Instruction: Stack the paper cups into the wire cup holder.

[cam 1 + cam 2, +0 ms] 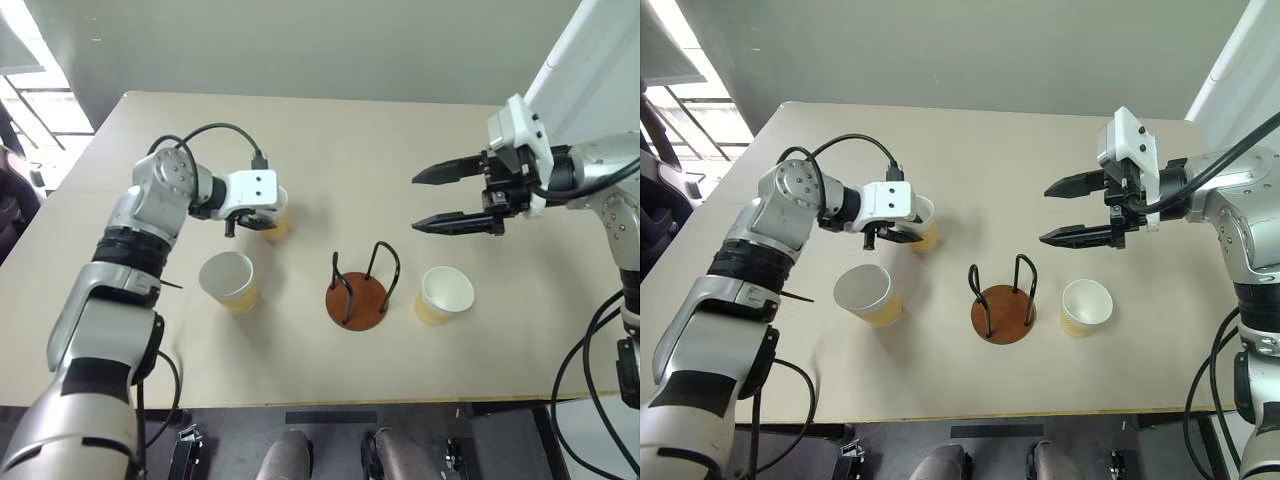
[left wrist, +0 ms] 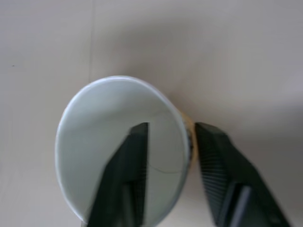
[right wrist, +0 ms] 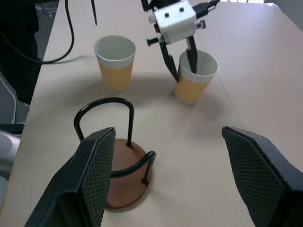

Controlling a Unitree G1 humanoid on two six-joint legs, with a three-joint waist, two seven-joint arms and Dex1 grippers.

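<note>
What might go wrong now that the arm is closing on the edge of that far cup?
The left gripper is closing on only one wall of the far paper cup, one finger inside and one outside, so the cup might dent or slip and tip when lifted. The wire cup holder has narrow loops; a tilted cup may catch on them. The nearer cup stands close to the arm's path.

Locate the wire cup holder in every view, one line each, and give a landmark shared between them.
Left eye view: wire cup holder, low centre on the table.
Right eye view, low centre.
Left wrist view: not in it.
Right wrist view, lower left, partly behind a finger of the right gripper.
Shared landmark: the cup at the left gripper.
</note>
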